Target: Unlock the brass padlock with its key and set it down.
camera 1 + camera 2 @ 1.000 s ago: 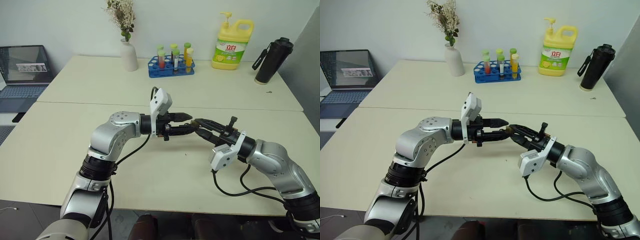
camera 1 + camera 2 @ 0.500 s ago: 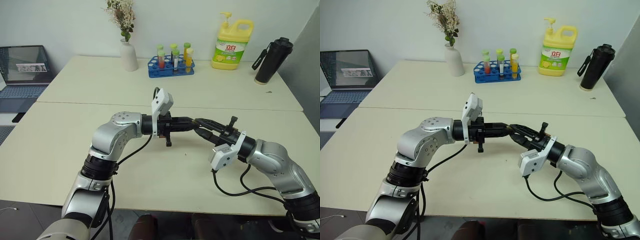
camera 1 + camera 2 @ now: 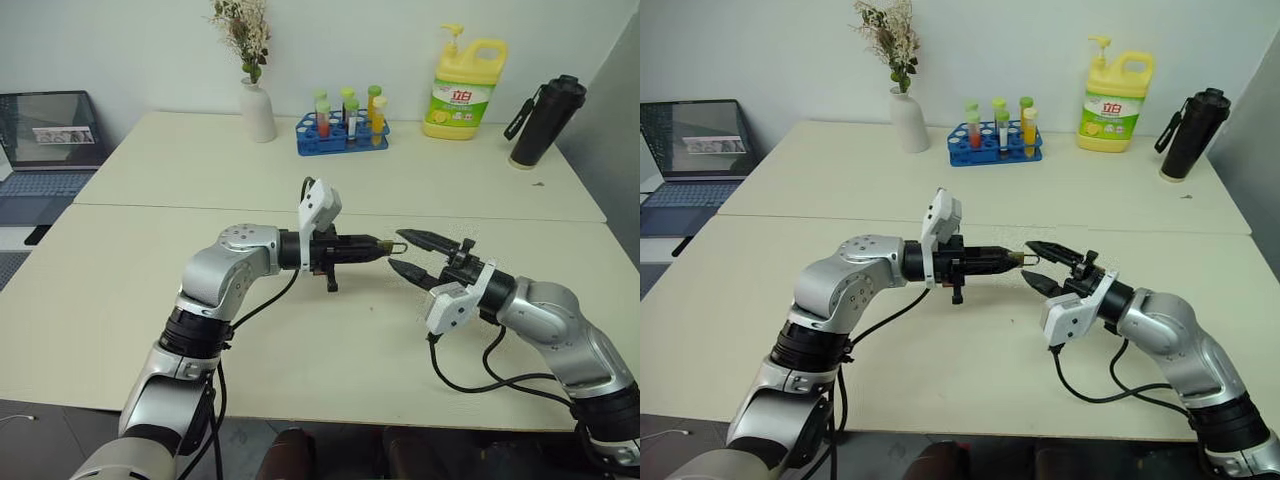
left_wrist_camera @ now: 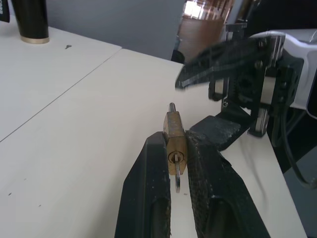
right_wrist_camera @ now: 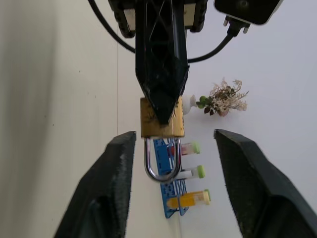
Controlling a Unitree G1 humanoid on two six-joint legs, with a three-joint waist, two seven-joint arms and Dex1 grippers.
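The brass padlock (image 4: 174,140) is held above the table (image 3: 120,280), clamped between the 2 fingers of the left gripper (image 4: 177,148), so it has been picked up but not yet set down. In the left wrist view the keyhole end faces back along the fingers, and a thin silvery piece, which I take to be the key (image 4: 178,176), sits in it and hangs just below the lock body between the fingers. Whether it has been turned cannot be told.

The right gripper (image 5: 173,178) faces the left one, its 2 fingers spread wide apart and holding nothing; the lock's shackle end points into the gap between them without touching either finger.

The padlock is a small golden-brass block with faint stamped lettering (too small to read) and a thin silvery U-shaped shackle (image 5: 161,164). In the right wrist view both legs of the shackle seem to run up into the body, so the lock looks closed. By that reading, the unlocking and the setting down are both left to do.
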